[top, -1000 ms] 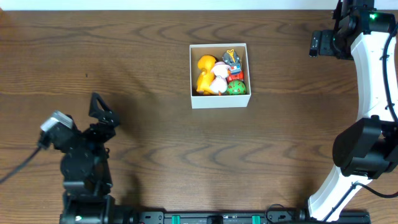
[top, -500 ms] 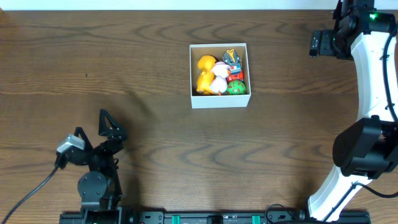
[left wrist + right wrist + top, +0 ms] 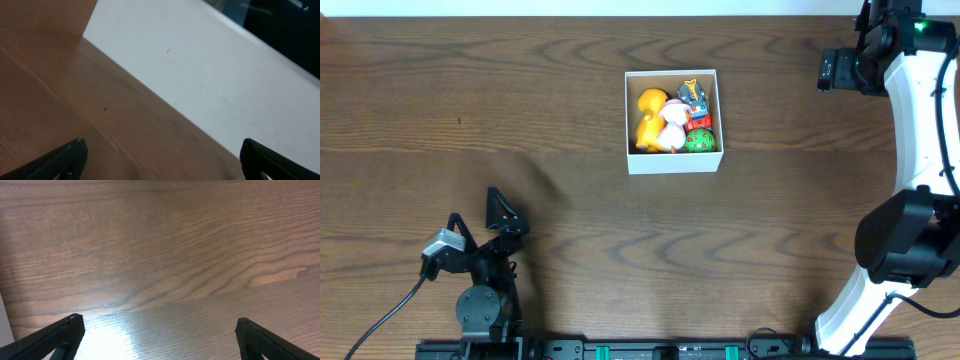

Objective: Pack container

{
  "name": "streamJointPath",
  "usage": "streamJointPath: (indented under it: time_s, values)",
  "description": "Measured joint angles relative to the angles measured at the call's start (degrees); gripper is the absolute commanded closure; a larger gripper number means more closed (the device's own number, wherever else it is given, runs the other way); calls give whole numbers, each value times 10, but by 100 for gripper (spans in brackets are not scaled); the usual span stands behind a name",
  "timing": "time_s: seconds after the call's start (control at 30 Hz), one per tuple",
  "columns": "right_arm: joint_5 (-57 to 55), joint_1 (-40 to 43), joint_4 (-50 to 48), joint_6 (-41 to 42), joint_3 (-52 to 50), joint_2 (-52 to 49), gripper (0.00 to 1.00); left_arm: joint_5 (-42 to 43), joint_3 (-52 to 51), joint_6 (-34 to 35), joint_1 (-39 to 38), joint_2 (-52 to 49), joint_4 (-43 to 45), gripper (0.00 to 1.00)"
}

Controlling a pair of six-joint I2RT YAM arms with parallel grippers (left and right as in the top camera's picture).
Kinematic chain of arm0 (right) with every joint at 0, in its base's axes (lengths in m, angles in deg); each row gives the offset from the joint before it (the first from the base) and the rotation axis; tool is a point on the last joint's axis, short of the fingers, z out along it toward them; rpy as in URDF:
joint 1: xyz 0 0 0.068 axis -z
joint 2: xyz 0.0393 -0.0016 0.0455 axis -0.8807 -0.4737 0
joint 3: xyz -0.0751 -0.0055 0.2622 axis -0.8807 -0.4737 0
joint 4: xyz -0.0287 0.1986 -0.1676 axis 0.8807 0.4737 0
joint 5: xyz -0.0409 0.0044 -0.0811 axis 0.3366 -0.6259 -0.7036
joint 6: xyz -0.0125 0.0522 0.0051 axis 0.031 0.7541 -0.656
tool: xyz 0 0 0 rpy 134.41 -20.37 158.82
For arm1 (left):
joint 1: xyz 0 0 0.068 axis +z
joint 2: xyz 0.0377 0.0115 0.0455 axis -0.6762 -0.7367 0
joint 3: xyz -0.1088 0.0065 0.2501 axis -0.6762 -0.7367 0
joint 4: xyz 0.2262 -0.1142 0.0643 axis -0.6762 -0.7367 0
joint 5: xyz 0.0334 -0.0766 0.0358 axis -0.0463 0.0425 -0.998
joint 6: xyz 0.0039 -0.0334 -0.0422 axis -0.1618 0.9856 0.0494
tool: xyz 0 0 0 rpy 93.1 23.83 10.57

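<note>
Item one, the container (image 3: 672, 163): a small square white box with low walls, which I see from overhead resting flat on the dark brown wood-grain table (image 3: 560, 100), slightly right of centre and toward the far edge. Contents, packed close and touching one another: a yellow plastic animal-shaped toy (image 3: 649, 118) along the left wall, a pink-and-white rounded toy (image 3: 672, 130) in the middle, a green spotted ball (image 3: 700, 141) in the near right corner, a small red toy (image 3: 698, 123) just behind the ball, and a grey toy (image 3: 692, 95) in the far right corner; I cannot make out finer detail on any of them. Item two, the left gripper (image 3: 480, 216): black, at the near left of the table, well apart from the container; its wrist camera shows both fingertips (image 3: 65, 159) at the bottom corners of the view, jaws spread wide and empty, with bare wood and a pale white surface (image 3: 200, 65) beyond the table edge. Item three, the right gripper (image 3: 160, 340): carried on the white right arm (image 3: 920, 110) at the far right edge of the table, well clear of the container; its wrist camera shows the two black fingertips (image 3: 62, 332) far apart over bare wood grain, jaws parted and clasping nothing.
</note>
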Motion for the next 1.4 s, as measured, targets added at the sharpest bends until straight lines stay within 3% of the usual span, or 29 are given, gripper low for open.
streamJointPath:
  time_s: [0.5, 0.77, 1.4]
  values:
    - [0, 0, 0, 0, 0, 0, 1, 49, 8, -20, 0, 1, -71, 2]
    - [0, 0, 0, 0, 0, 0, 1, 74, 9, -76, 0, 1, -76, 2]
    - [0, 0, 0, 0, 0, 0, 1, 81, 10, -89, 0, 1, -77, 2]
